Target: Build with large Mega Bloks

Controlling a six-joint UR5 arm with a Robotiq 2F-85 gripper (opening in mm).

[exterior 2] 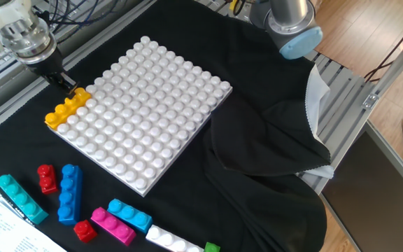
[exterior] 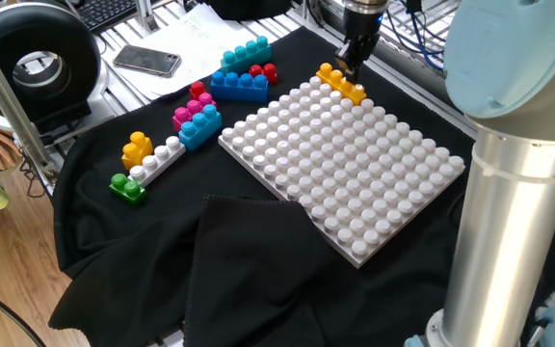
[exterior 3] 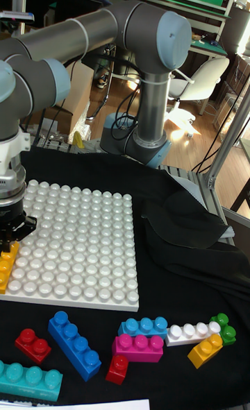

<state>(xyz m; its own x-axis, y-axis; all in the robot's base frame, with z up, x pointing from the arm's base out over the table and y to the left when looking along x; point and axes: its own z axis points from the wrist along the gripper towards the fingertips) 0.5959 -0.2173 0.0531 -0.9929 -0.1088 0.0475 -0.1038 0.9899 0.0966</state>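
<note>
While the gripper (exterior 2: 66,85), jaws seemingly narrow, presses the orange-yellow brick (exterior 2: 68,106) onto the baseplate (exterior 2: 152,98), it should next lift away.

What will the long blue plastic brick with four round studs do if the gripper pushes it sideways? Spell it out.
The long blue plastic brick looks like rigid moulded plastic, so it should stay stiff rather than flex. It lies flat and low on the black cloth, so tipping or rolling seems unlikely. The cloth may drag or bunch, and the small red brick beside it would probably be shoved along.
</note>
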